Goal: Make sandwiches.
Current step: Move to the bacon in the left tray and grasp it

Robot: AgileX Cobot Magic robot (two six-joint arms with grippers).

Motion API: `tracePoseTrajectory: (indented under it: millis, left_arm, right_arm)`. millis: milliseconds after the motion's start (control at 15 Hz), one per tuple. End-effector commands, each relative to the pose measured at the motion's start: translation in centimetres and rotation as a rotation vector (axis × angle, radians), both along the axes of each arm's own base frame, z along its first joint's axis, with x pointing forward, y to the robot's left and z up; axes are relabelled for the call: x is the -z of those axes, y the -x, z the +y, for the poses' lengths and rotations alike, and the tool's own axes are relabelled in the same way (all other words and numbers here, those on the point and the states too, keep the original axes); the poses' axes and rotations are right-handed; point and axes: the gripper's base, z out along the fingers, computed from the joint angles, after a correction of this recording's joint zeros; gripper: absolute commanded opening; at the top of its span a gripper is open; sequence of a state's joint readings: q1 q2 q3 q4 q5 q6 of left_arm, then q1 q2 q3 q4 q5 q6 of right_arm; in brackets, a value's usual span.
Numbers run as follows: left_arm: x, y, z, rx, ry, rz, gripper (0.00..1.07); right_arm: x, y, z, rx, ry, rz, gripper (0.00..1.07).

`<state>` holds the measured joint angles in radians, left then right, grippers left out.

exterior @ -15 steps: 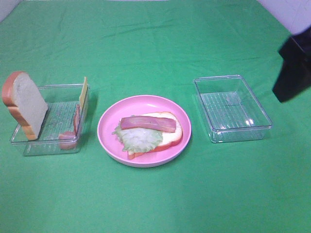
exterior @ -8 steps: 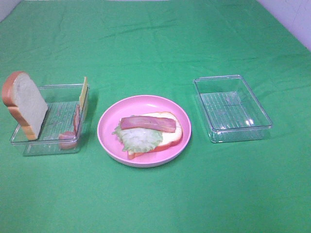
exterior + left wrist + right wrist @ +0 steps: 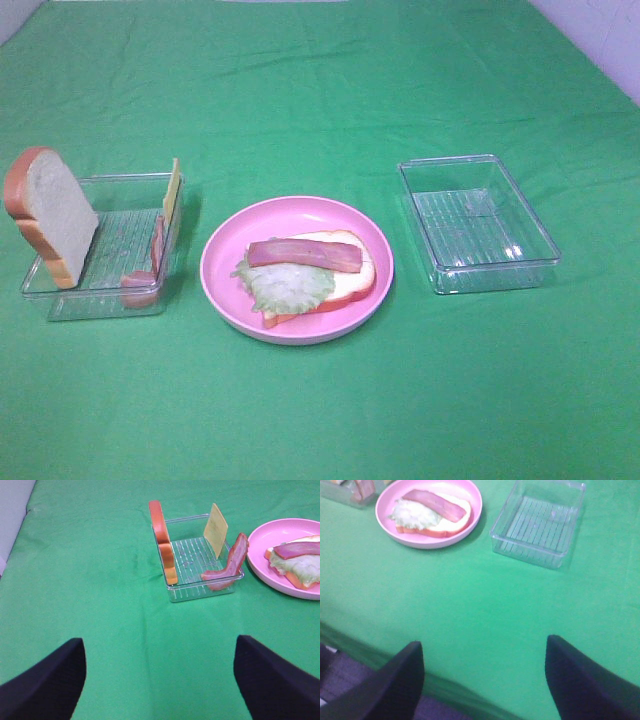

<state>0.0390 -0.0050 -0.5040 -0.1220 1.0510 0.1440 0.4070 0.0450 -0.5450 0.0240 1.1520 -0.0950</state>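
Observation:
A partial sandwich lies on the pink plate: one bread slice, lettuce and a bacon strip on top. It also shows in the right wrist view. The left clear tray holds a second bread slice standing on edge, a yellow cheese square leaning on the wall, and another bacon strip. My left gripper is open and empty, well short of that tray. My right gripper is open and empty near the table's front edge. Neither gripper shows in the exterior view.
An empty clear tray stands to the right of the plate and also shows in the right wrist view. Green cloth covers the table. The table's front edge shows in the right wrist view.
The right arm, a dark shape at the right edge one second ago, has left the exterior view. The food and trays have not moved.

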Motion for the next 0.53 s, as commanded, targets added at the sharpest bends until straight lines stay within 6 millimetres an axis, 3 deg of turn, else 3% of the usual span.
tracePoseTrajectory:
  millis: [67,533]
  left_arm:
    - [-0.03,0.25,-0.02,0.0,0.006,-0.027,0.78]
    - [-0.03,0.25,-0.01,-0.001,0.007,-0.026,0.78]
  right_arm:
    - [0.27,0.46,-0.15,-0.015,-0.026,-0.083,0.66]
    - [0.51,0.13,0.22,-0.051,-0.026,-0.111,0.66]
